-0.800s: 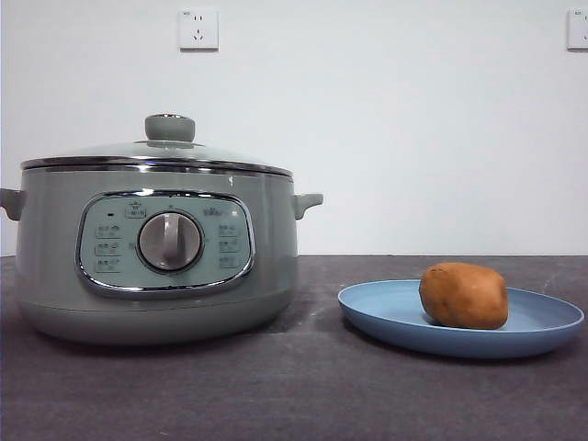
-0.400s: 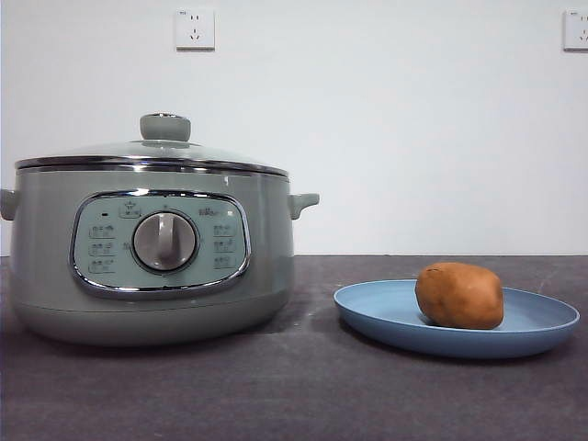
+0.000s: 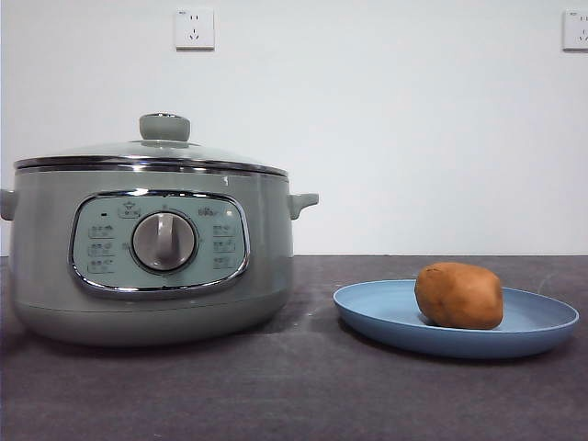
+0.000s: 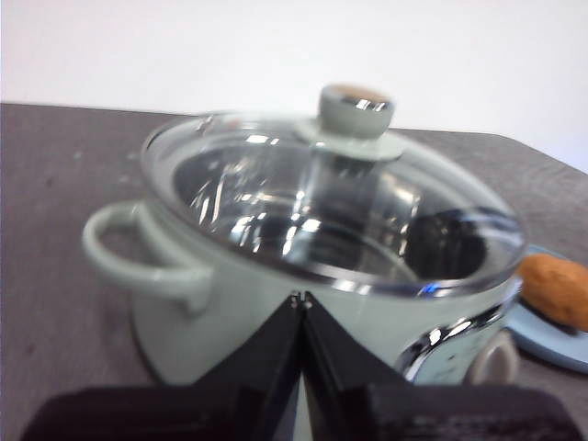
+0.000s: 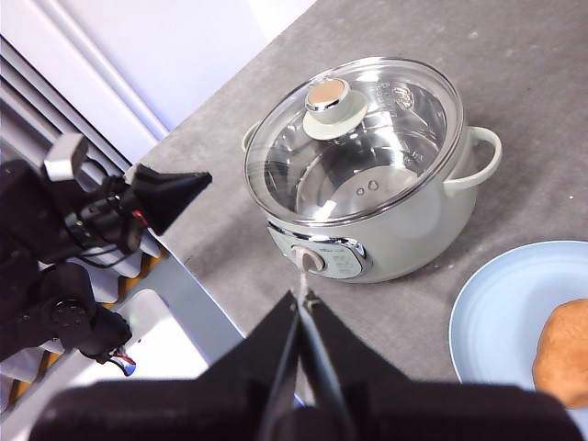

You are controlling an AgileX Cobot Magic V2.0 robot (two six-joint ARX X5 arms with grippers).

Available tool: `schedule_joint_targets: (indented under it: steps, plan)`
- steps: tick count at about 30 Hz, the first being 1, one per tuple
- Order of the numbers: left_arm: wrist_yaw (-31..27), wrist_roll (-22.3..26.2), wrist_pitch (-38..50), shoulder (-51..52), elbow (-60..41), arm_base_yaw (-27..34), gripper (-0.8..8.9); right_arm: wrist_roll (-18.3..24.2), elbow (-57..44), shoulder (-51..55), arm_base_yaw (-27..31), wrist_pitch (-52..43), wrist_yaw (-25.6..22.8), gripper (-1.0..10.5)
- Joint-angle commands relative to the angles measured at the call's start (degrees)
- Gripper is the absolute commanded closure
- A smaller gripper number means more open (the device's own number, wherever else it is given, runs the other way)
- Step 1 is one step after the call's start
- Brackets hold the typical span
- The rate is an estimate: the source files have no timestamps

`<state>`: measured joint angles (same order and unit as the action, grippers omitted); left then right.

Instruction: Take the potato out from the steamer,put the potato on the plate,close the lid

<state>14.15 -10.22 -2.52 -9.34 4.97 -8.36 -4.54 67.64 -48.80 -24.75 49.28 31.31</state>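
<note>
The sage-green steamer (image 3: pixel 152 248) stands at the left of the front view with the glass lid (image 3: pixel 156 152) seated on its rim. The orange-brown potato (image 3: pixel 458 295) lies on the light-blue plate (image 3: pixel 386 317) at the right. My left gripper (image 4: pixel 301 299) is shut and empty, close beside the steamer (image 4: pixel 276 303) near its side handle, with the lid (image 4: pixel 349 184) just beyond. My right gripper (image 5: pixel 301 296) is shut and empty, high above the table, with the steamer (image 5: pixel 404 216), the plate (image 5: pixel 496 312) and the potato (image 5: pixel 565 354) below it.
The dark grey table (image 3: pixel 294 395) carries the steamer and the plate. Two wall sockets (image 3: pixel 194 28) sit on the white wall. The other arm (image 5: pixel 110 207) shows beyond the table's edge in the right wrist view.
The front view has shifted a few pixels to the left. Nothing on the table has moved.
</note>
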Motion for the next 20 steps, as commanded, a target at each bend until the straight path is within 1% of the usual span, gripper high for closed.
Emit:
schedule_joint_targets:
  steps: [1,4,11,20]
  plan:
    - [-0.8,-2.4,0.5,2.2,-3.0,0.2,8.17,0.3,-0.1,0.1,-0.1,-0.3,-0.2,9.5]
    - [-1.0,-3.4,-0.2,4.2,-4.8,0.2,8.17,0.3,-0.1,0.1,-0.1,-0.3,-0.2,9.5]
    - [-3.4,-3.7,-7.7,7.7,-4.8,0.2,8.17,0.3,-0.1,0.1,-0.1,-0.3,-0.1,9.5]
    - [-3.6,-3.5,-7.1,8.5,-4.8,0.2,8.17,0.3,-0.1,0.0,-0.1,-0.3,-0.1,9.5]
